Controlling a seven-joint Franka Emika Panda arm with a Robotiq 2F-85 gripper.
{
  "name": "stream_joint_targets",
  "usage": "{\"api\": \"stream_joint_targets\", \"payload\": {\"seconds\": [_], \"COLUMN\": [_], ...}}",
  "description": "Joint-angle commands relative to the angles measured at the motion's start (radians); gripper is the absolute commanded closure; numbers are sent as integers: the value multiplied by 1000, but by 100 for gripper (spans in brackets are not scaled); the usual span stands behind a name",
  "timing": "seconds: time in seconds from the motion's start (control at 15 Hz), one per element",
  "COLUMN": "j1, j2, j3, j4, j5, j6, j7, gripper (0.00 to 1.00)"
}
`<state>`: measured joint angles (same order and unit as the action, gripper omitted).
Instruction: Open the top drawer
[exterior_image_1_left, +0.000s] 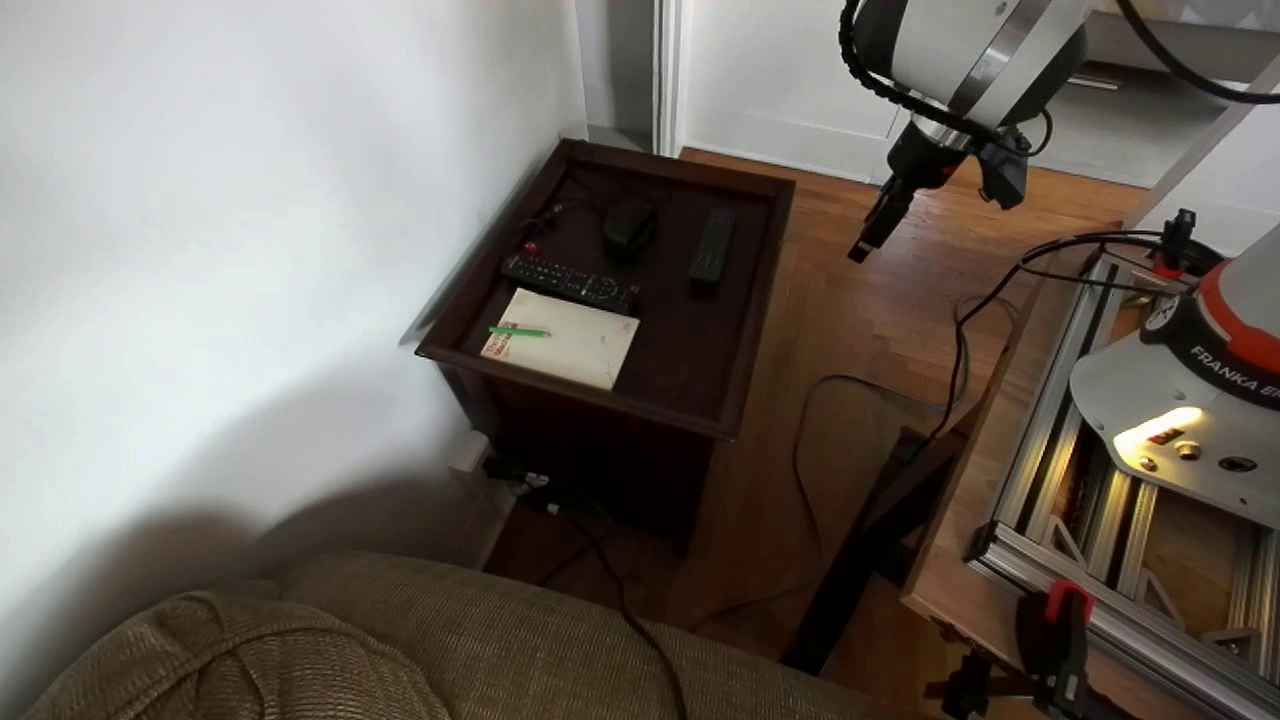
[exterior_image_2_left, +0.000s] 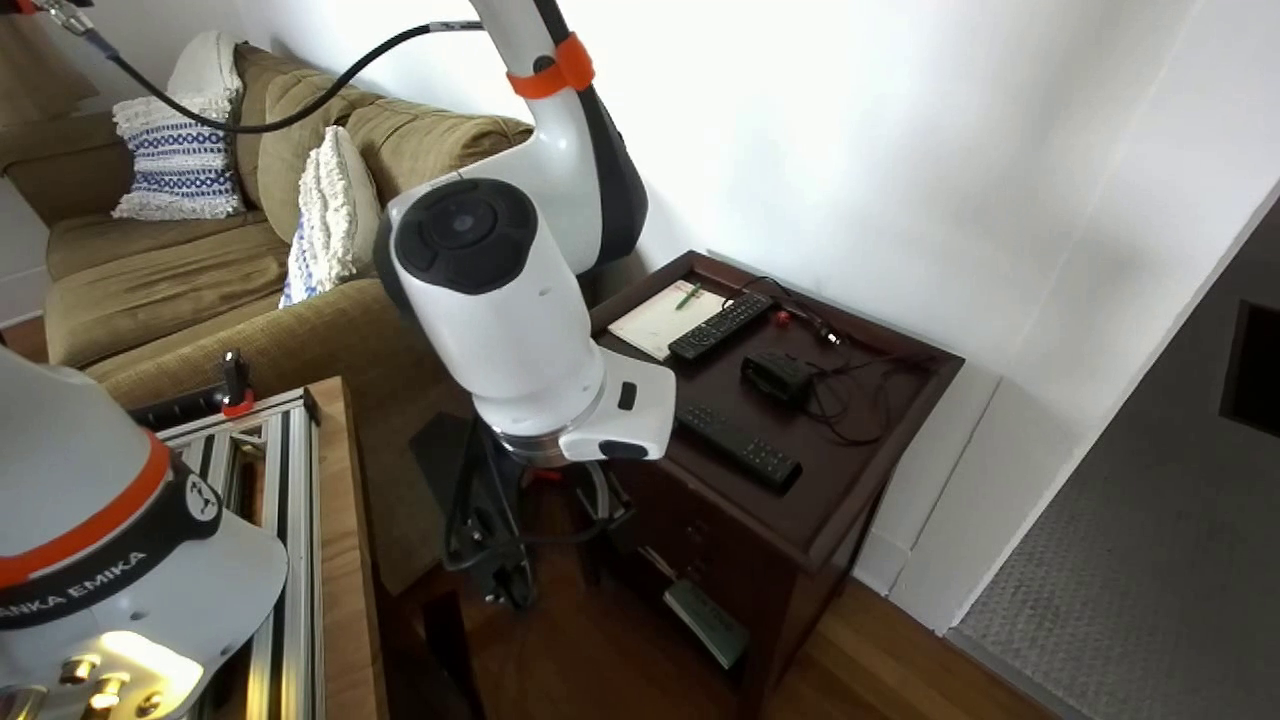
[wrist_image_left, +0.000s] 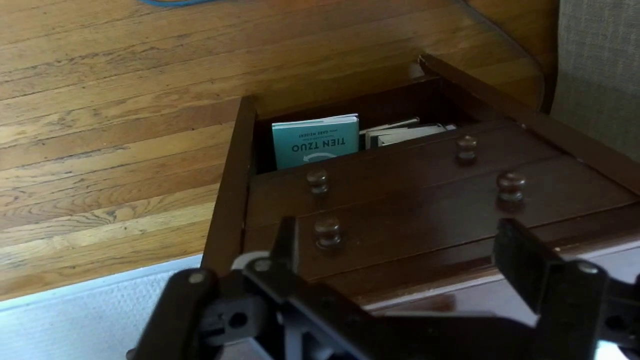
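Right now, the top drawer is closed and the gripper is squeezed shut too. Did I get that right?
Not quite: the gripper is open. The wrist view shows its two fingers spread wide apart. The top drawer is closed, as you said.

In an exterior view I looked steeply down from over the sofa (exterior_image_1_left: 480, 640), side table (exterior_image_1_left: 690, 340) left of centre, Franka base (exterior_image_1_left: 1160, 390) cut by the right edge. In an exterior view I looked down toward the wall (exterior_image_2_left: 880, 150), Panda arm (exterior_image_2_left: 500, 330) large and near the lens. Side table and Franka base showed in both exterior views. My wrist view sat closest, behind the gripper (wrist_image_left: 397, 232), facing the top drawer (wrist_image_left: 420, 220), frame upside down; it shared the teal book (exterior_image_2_left: 705, 622) with an exterior view.
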<state>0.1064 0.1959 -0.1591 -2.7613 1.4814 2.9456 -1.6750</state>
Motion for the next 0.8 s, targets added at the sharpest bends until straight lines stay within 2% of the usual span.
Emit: {"api": "stream_joint_targets", "payload": {"seconds": [0.0, 0.47, 0.73], "j1": [-10, 73, 172], "j2": [4, 108, 213], "j3": [18, -30, -100], "j4": [0, 33, 72], "j5": [270, 621, 787], "j6": [-6, -74, -154], "j7": [-248, -506, -646], "gripper": [0, 0, 0]}}
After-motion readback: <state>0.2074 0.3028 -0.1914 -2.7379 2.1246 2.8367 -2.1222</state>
